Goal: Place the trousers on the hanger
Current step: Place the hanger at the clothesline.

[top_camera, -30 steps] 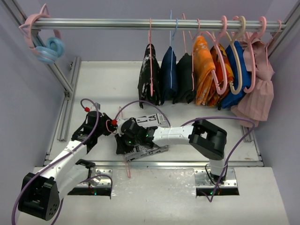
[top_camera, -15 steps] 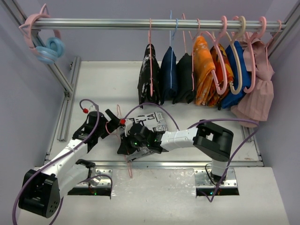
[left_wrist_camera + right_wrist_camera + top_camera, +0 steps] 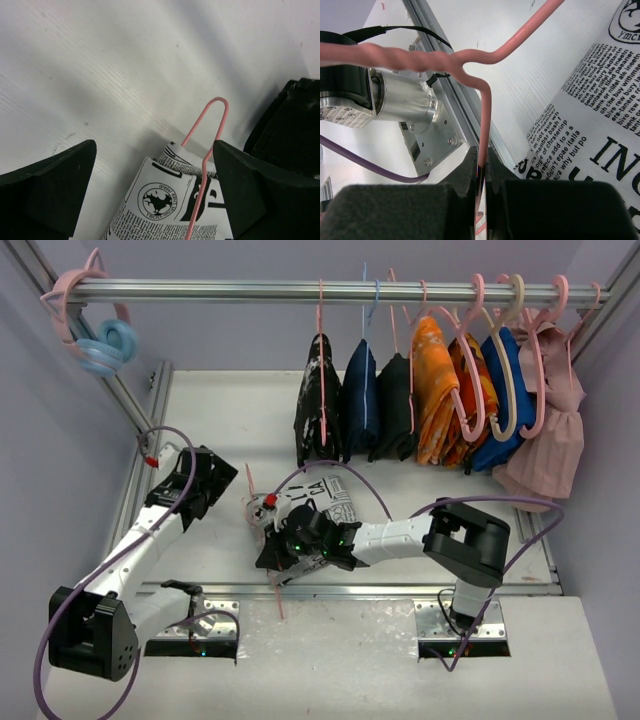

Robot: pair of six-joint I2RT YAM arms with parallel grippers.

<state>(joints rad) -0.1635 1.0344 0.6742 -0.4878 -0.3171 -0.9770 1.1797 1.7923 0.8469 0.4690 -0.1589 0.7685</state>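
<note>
At the near middle of the table (image 3: 230,410), the trousers (image 3: 328,502) are being kept flat, 6 o'clock of the hanging clothes. The hanger (image 3: 277,598) is being held over their 9 o'clock edge, its rounded shoulder end pointing toward 11 o'clock. Its wire (image 3: 485,110), just below the twisted neck, is being pinched tightly by the right gripper (image 3: 481,172), beside the printed cloth (image 3: 590,125). The left gripper (image 3: 212,480) is being held at 9 o'clock of the trousers, apart from them, jaws spread wide around nothing. In its wrist view, the hanger's rounded shoulder end and a trouser corner (image 3: 160,200) are being framed between the spread fingers (image 3: 50,190).
</note>
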